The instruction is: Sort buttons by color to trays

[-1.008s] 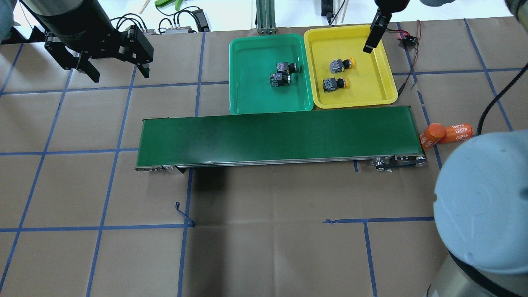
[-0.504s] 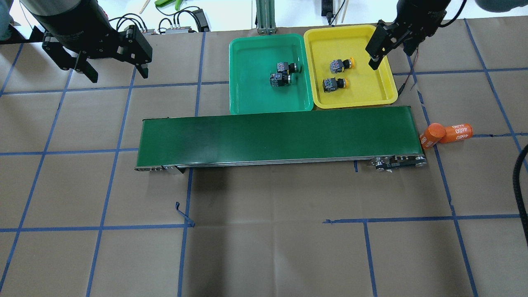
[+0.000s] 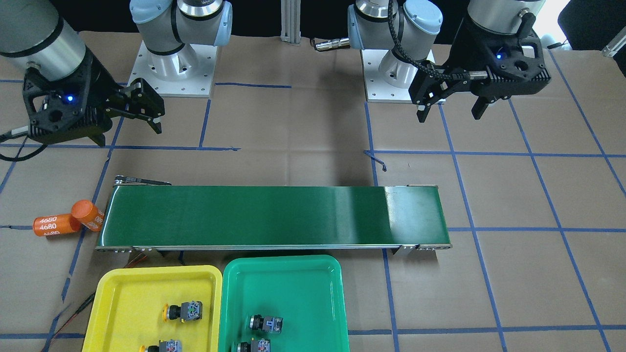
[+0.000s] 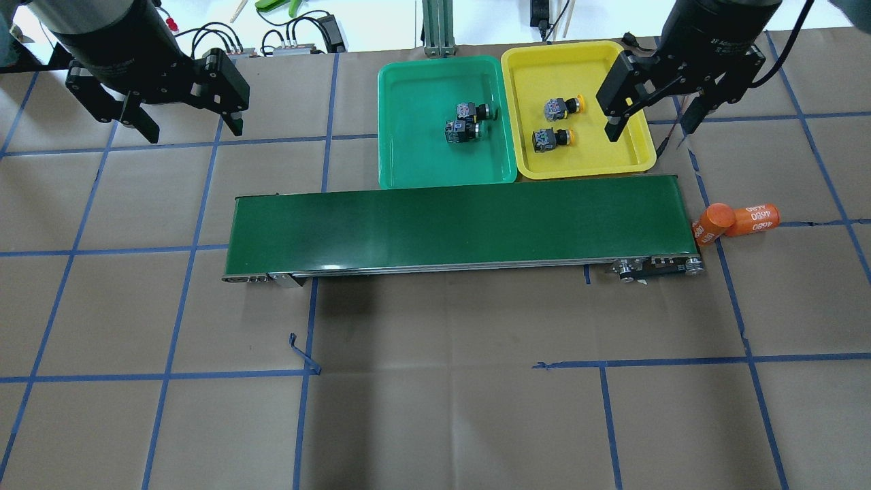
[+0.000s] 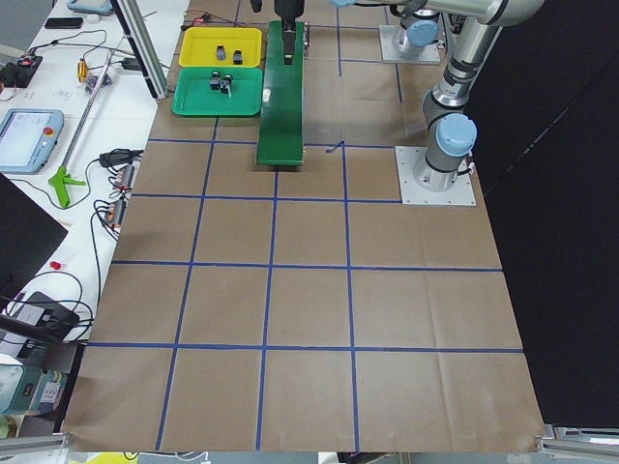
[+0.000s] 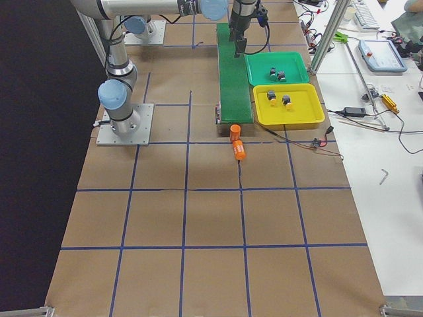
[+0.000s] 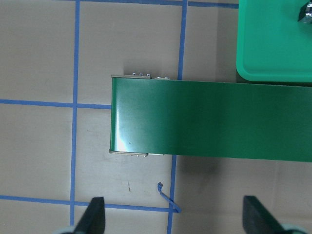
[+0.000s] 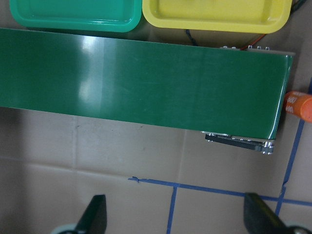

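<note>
Table covered in brown paper with a blue tape grid; a white bench strewn with cables runs along its far edge. Just beyond the green conveyor belt, the green tray holds two green buttons and the yellow tray holds two yellow buttons. Left gripper and right gripper hover, fingers apart and empty. Two orange cylinders marked "4680" are at the belt's right end, one standing and one lying.
</note>
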{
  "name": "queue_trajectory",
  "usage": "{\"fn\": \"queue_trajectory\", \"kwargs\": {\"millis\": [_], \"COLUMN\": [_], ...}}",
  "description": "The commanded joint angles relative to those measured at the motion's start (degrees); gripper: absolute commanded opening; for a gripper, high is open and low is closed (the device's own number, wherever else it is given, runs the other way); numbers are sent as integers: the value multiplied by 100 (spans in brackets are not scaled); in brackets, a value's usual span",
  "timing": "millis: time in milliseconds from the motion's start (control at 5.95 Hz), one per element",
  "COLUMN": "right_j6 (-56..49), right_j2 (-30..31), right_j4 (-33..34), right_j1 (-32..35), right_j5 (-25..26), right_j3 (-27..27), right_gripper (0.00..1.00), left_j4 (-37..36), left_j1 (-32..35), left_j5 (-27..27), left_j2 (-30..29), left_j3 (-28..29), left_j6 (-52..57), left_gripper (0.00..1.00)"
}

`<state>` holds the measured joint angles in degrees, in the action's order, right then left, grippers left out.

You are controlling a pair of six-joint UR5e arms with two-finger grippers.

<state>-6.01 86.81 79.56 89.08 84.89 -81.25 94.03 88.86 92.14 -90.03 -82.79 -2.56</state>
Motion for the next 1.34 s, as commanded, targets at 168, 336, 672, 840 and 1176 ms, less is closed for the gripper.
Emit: {"fn": "queue_trajectory", "kwargs": {"millis": [168,336,672,840,1176], "right_j6": [1067,1075,1145,1163,1163], "right_j2": [256,249,301,310,397], "right_j4": [111,817,825,667,421], "right_j1": [207,180,188,188,179], "right_j5": [489,720,714,679,661], "right_j3": [-661,-786,-718,-699,-699], "right_gripper": [99,100,100,100,100], "left_j4": [-7,-7,-16,-25,-42], "left_j1": [-9,0,-9,-9,-35], "left_j5": [-55,-47,-47,-55,-55], "left_j2": [-84,-76,-84,-85,-67], "left_j3": [17,17,17,26,35], "left_j6": [-8,-8,1,1,1], "left_gripper": [98,98,98,98,98]}}
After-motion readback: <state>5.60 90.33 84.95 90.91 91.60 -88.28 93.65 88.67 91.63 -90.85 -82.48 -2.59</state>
